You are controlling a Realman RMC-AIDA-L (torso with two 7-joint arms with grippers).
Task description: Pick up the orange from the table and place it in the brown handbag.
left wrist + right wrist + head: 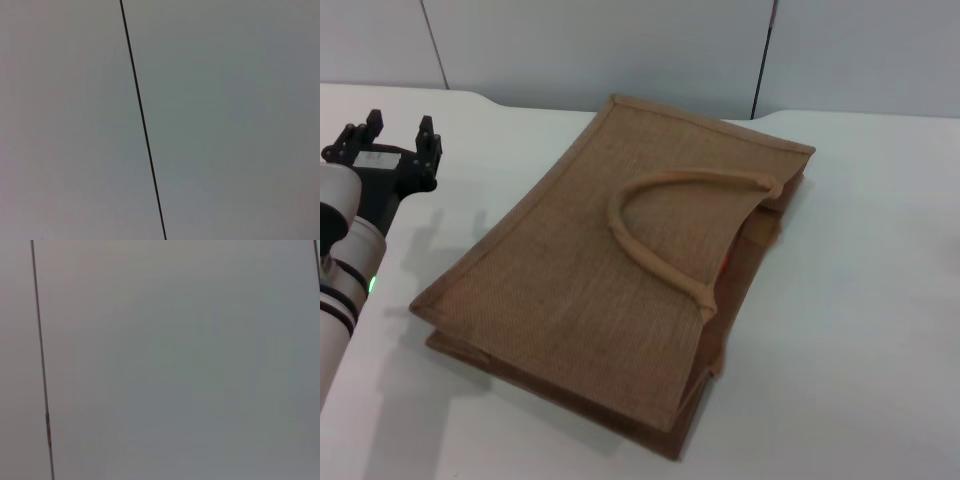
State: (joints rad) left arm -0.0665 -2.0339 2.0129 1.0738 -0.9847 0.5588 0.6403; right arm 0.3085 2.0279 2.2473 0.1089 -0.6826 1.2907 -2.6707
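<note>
Head view | coarse jute brown handbag (590, 290) flat on smooth white table (880, 300) | left gripper (392, 135) jaws wide, empty

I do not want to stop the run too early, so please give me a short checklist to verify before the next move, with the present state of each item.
1. Orange off the table: ok, no orange lies on the white top.
2. Orange inside the brown handbag: cannot tell; only a small red-orange glimpse shows at the bag's open side.
3. Bag lying flat, handle on top: ok.
4. Left gripper away from the bag, at the table's left edge: ok.
5. Left gripper empty, fingers apart: ok.
6. Right gripper position: cannot tell; it is not in view, and both wrist views show only wall.
</note>
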